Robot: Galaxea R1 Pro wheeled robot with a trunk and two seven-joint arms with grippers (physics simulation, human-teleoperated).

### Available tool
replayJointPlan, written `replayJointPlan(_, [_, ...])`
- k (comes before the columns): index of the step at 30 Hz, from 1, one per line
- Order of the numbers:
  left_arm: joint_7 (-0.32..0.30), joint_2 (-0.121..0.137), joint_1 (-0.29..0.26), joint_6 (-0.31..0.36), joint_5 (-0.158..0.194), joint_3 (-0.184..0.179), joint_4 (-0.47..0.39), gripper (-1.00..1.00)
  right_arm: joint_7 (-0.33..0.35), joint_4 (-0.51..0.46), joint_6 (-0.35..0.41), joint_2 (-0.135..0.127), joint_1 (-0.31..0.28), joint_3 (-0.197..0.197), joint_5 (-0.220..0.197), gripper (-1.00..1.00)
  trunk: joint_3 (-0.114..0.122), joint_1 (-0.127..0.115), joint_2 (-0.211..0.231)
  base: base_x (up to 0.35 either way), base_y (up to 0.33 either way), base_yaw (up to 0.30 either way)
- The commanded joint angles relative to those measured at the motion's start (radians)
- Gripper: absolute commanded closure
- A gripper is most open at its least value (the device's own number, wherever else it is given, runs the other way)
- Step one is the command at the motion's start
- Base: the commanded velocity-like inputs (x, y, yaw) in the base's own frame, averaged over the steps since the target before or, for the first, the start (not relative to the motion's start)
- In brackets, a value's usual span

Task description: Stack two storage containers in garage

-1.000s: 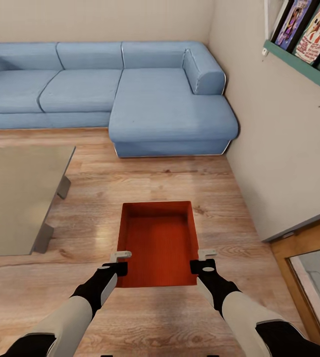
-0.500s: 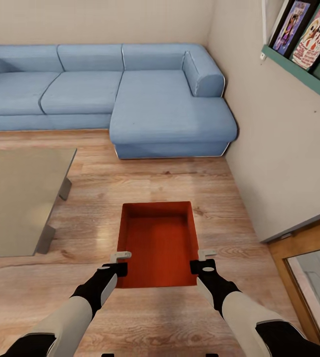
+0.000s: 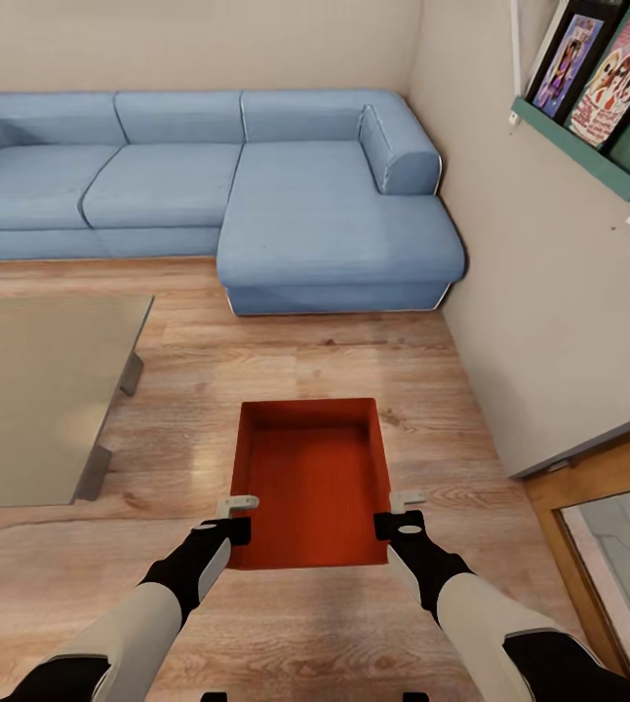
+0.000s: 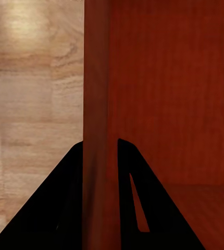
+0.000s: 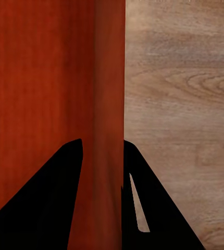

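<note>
Above the light wood-plank floor (image 3: 354, 624), a red-orange storage container (image 3: 313, 483) is held level between both arms, its long axis pointing away from the robot toward a blue corner sofa (image 3: 256, 185). Left of the container stands a grey low table (image 3: 32, 390). The left gripper (image 3: 234, 518) clamps its left wall, the right gripper (image 3: 405, 514) its right wall; wrist views show each wall pinched between dark fingers (image 4: 65, 208). Right of the container rise a pale wall (image 3: 549, 292), a teal picture shelf (image 3: 588, 156) and an orange-wood door frame (image 3: 588, 487).
</note>
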Motion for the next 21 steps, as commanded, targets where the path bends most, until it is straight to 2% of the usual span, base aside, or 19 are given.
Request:
replayJointPlan(1, [0.004,0.001,0.0,-0.01,0.003,-0.009,-0.021,1.0,-0.002,0.004,0.007,-0.008,0.0,0.032,-0.02,1.0,0.003,-0.004,0.007,0.0,0.0,0.0])
replayJointPlan(21, [0.004,-0.001,0.0,-0.01,0.003,-0.012,-0.019,1.0,-0.005,0.002,-0.008,-0.011,0.0,0.032,-0.018,1.0,0.065,-0.081,0.147,0.0,0.0,0.0])
